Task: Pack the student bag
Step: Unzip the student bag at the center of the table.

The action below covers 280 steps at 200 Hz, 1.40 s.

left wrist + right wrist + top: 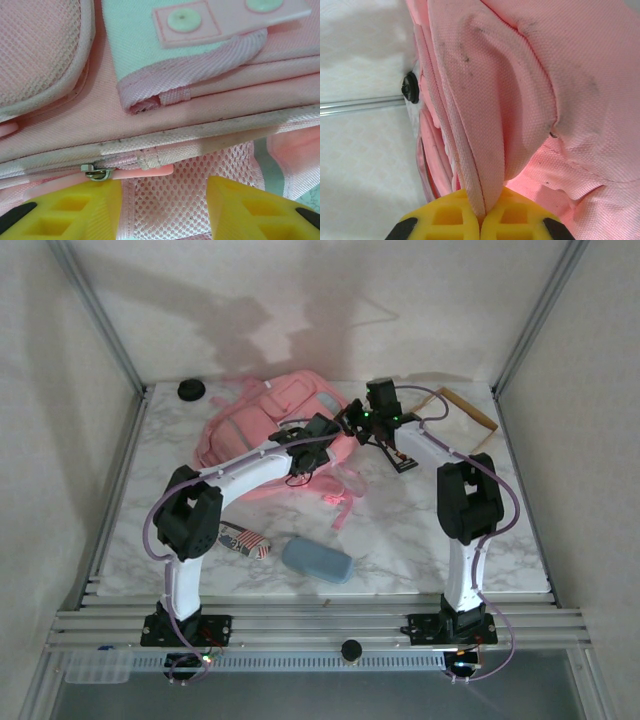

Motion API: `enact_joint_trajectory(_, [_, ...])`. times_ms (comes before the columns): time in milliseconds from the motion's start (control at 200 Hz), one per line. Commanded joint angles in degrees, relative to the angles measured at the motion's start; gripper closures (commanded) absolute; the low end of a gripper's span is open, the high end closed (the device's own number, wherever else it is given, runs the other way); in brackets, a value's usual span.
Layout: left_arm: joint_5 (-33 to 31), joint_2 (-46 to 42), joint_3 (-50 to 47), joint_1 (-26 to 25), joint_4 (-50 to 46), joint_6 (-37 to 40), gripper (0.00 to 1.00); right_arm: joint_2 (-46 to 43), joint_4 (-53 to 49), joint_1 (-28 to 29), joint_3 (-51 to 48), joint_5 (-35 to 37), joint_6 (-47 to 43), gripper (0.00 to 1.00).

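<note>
Left arm: elbow folded low, forearm angled forward-right. Left gripper (165, 212) is spread over a mesh panel of the student bag (200, 125), with the zipper pull (97, 173) just ahead of one finger. Right arm: elbow high, forearm reaching forward-left. Right gripper (481, 220) is pressed together, pinching a fold of bag fabric. Black round cap (410, 87) sits on the table beyond, off to its left.
</note>
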Motion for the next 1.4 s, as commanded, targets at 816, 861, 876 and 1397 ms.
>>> enact_joint_trajectory(816, [-9.66, -0.68, -3.42, 3.85, -0.69, -24.85, 0.89, -5.88, 7.8, -0.7, -1.49, 0.55, 1.16, 1.0])
enact_joint_trajectory(861, [-9.71, -1.15, -3.35, 3.9, -0.66, -24.29, 0.93, -5.89, 7.99, -0.7, -1.58, 0.77, 1.1, 1.0])
enact_joint_trajectory(876, [-9.71, -1.34, -3.4, 3.9, -0.76, -24.13, 0.94, -5.92, 7.92, -0.7, -1.58, 0.81, 1.03, 1.0])
enact_joint_trajectory(1397, [0.97, -17.14, -14.05, 3.63, 0.13, -12.5, 1.0, -2.99, 6.53, -3.21, 0.35, 0.35, -1.8, 1.0])
